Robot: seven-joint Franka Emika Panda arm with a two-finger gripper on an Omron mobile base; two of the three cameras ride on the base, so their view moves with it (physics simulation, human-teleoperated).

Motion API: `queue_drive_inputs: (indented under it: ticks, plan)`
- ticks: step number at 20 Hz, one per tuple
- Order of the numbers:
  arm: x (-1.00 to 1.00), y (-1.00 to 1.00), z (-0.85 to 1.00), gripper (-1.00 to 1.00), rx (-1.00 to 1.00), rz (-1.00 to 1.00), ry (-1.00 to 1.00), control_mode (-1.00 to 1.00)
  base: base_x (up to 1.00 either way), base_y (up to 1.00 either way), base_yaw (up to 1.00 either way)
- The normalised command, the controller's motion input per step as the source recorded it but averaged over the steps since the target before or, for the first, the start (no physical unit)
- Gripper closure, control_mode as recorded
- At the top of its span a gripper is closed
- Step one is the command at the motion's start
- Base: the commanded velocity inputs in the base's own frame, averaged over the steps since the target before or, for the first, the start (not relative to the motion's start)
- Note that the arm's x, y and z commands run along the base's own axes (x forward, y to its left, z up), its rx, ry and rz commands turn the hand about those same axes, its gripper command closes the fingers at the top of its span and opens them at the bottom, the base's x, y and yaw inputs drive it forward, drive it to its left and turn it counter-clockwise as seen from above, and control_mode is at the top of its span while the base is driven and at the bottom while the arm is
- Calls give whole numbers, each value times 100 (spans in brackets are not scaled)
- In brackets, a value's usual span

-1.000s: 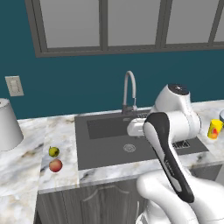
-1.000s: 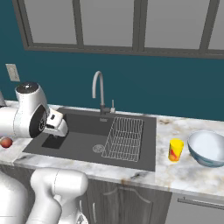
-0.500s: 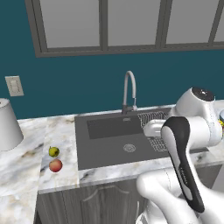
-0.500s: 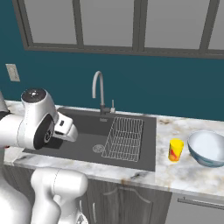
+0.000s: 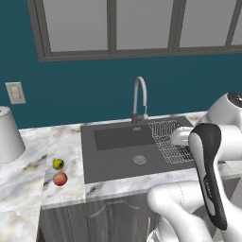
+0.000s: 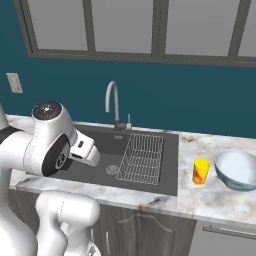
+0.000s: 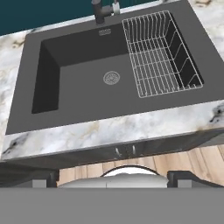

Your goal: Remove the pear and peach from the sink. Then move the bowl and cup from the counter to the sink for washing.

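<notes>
The pear (image 5: 57, 163) and the peach (image 5: 60, 178) lie one behind the other on the counter (image 5: 66, 142), left of the sink (image 5: 118, 160). The basin holds no fruit or dishes, only its drain (image 7: 111, 78). Right of the sink stand the yellow cup (image 6: 201, 171) and the pale bowl (image 6: 239, 169), both on the counter (image 6: 210, 197). My gripper (image 7: 113, 182) hangs above the sink's front edge, open, with nothing between its tips. From the right base view the hand (image 6: 86, 151) is over the basin's left half.
A wire rack (image 7: 159, 52) fills the sink's right side and a curved steel faucet (image 5: 138, 97) rises behind the basin. A large grey-white conical vessel (image 5: 7, 134) stands at the counter's far left. Cabinet fronts and wood floor lie below the counter edge.
The arm has swung to the right across the sink, carrying the open hand from the basin's left end toward the middle. The fruit, cup and bowl have stayed put.
</notes>
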Motion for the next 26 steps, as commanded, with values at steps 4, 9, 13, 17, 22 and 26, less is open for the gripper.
queue_drive_inputs:
  ticks: [4,9,13,17,22,26]
  plan:
    - [-11,-36,15,-100,-1,-6,0,-100,0,0,0]
    - [-9,-36,15,-100,-3,-7,0,-100,0,0,0]
    - [-7,-31,13,-100,-5,-8,0,-100,0,0,0]
    - [-6,-28,15,-100,-8,-8,0,-100,0,0,0]
    - [-7,-29,17,-100,-7,-5,0,-100,0,0,0]
    - [-1,-35,10,-100,-8,-4,0,-100,0,0,0]
